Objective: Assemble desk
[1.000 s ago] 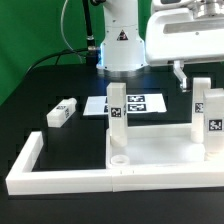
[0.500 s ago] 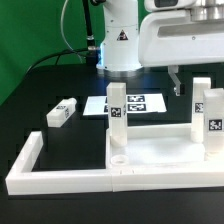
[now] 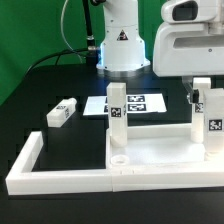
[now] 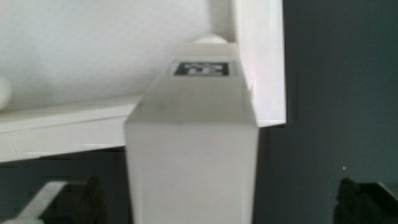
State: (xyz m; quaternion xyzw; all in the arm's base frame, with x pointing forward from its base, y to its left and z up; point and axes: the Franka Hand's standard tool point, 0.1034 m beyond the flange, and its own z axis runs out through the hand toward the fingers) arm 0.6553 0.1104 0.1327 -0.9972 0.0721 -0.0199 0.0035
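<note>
The white desk top [image 3: 160,155] lies at the front on the exterior view's right, rim up. One tagged white leg [image 3: 116,112] stands upright at its far left corner. Another tagged leg [image 3: 212,118] stands at its right side. A third leg [image 3: 62,112] lies loose on the black table to the left. My gripper [image 3: 198,92] hangs right over the right leg. In the wrist view that leg [image 4: 199,130] fills the middle, and the dark fingers [image 4: 50,203] stand apart on either side of it, not touching. The gripper [image 4: 205,205] is open.
The marker board [image 3: 140,102] lies flat behind the middle leg. Long white frame bars [image 3: 40,170] run along the front and left of the table. The robot base [image 3: 120,45] stands at the back, with a green backdrop to the left.
My gripper has come down a little over the right leg. The parts have not moved.
</note>
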